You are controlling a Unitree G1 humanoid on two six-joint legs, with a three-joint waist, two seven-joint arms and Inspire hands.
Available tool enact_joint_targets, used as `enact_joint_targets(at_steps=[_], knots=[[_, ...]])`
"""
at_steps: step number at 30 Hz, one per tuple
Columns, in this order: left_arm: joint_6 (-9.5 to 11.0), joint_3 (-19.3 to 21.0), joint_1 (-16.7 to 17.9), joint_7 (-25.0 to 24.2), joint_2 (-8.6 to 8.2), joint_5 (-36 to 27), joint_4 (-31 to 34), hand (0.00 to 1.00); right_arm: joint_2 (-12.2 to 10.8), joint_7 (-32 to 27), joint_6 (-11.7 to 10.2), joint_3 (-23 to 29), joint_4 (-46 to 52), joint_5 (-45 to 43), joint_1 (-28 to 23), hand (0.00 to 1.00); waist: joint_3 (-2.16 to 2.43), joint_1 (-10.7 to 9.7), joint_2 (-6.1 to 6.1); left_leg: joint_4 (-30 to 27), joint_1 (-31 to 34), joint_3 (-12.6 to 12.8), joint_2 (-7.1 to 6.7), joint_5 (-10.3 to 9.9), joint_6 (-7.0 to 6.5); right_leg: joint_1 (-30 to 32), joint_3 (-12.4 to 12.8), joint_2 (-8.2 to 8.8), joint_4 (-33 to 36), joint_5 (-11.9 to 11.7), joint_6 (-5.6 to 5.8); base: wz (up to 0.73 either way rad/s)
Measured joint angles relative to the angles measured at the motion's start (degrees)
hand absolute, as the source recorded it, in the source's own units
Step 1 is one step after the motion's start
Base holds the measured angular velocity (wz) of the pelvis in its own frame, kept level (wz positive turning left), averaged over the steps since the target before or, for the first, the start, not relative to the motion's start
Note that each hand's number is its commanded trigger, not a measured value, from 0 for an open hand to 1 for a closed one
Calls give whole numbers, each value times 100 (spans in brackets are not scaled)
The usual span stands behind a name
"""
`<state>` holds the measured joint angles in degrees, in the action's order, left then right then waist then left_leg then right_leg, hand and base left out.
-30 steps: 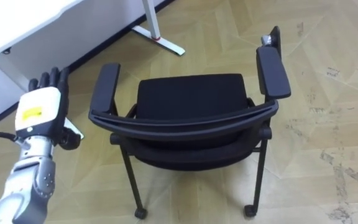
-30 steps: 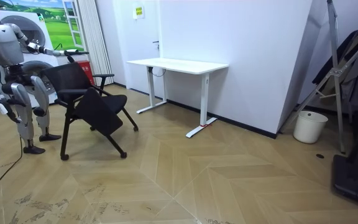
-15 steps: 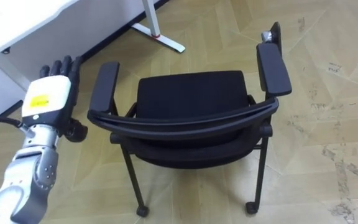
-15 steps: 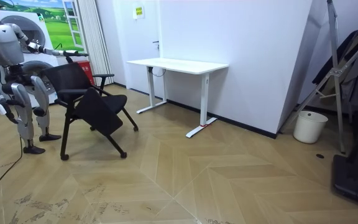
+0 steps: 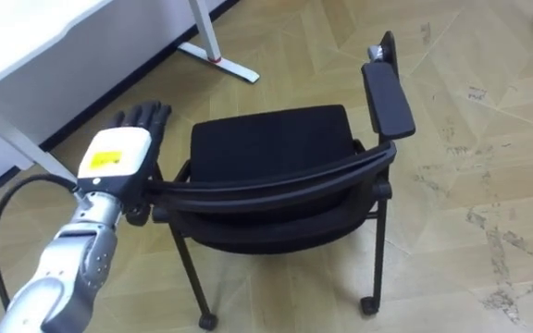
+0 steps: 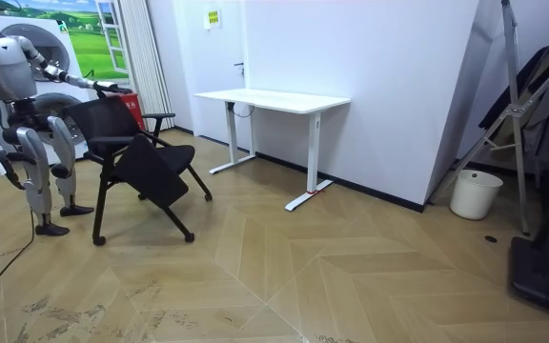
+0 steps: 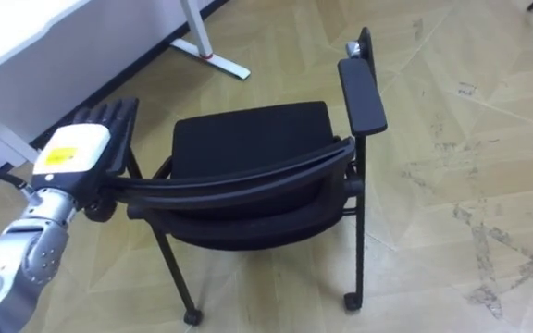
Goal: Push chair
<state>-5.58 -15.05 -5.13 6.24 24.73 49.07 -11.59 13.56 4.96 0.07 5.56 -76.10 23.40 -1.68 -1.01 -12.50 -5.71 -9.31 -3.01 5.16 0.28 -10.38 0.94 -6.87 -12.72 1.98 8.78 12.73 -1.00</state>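
— Since a second ago my left hand [image 5: 118, 157] has swung in from beside the chair [image 5: 276, 148] and now lies over its left armrest, where the back rail [image 5: 276, 180] ends.

— Where does the chair stand?

— On the wood floor [image 5: 489, 139] right in front of me, its back to me and its seat facing the white desk [image 5: 35, 28], which is near but apart from it. I stand close behind it.

— How do you expect it to handle?

— It's a stiff dark frame with a padded seat, so I judge the seat gives a little when pressed. I take it for fairly light. The two legs nearest me end in small wheels [image 5: 368, 303], so it should roll easily on this smooth floor. I can't make out whether the far legs have them too.

— And where do you take hold?

— The back rail is the best place, I think, or both armrests. A push on one corner alone would likely turn the chair instead of sending it straight. The right armrest [image 5: 387, 97] is free.

— What are your hands doing?

— The left one's fingers are straight and close together, pointing forward along the armrest. Whether they press on it, I can't tell. My right hand [image 6: 8, 167] hangs by my side in the room view.
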Motion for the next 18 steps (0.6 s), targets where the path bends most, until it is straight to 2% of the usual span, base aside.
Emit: enact_joint_targets(at_steps=[5,8,13,15,18], knots=[[102,-153,0,-10,-188,-360,-192,0,2,3,1,-254,8,81,62,0,14,10,50,-8,35,47,12,0,0,58,48,-7,21,-2,-3,-5],[88,-176,-17,-27,-190,-464,-213,0,7,14,7,-275,7,82,57,0,28,0,33,-9,25,81,15,0,0,70,109,-8,38,-4,-4,-7],[41,-215,-56,-26,-213,-464,-384,0,6,-14,93,-273,5,80,69,0,12,-127,64,-8,-30,84,14,0,0,-4,83,-3,45,-4,-3,3],[-25,-217,-199,-35,-340,-455,-604,0,5,-60,131,-261,20,68,68,0,20,-136,52,-12,-27,84,15,0,-1,-4,78,-3,74,-4,-3,3],[-35,-216,-388,-87,-413,-454,-927,0,6,-67,132,-239,31,42,78,0,36,-140,30,-21,-28,140,22,11,-19,5,112,-1,92,-4,-3,-4]])
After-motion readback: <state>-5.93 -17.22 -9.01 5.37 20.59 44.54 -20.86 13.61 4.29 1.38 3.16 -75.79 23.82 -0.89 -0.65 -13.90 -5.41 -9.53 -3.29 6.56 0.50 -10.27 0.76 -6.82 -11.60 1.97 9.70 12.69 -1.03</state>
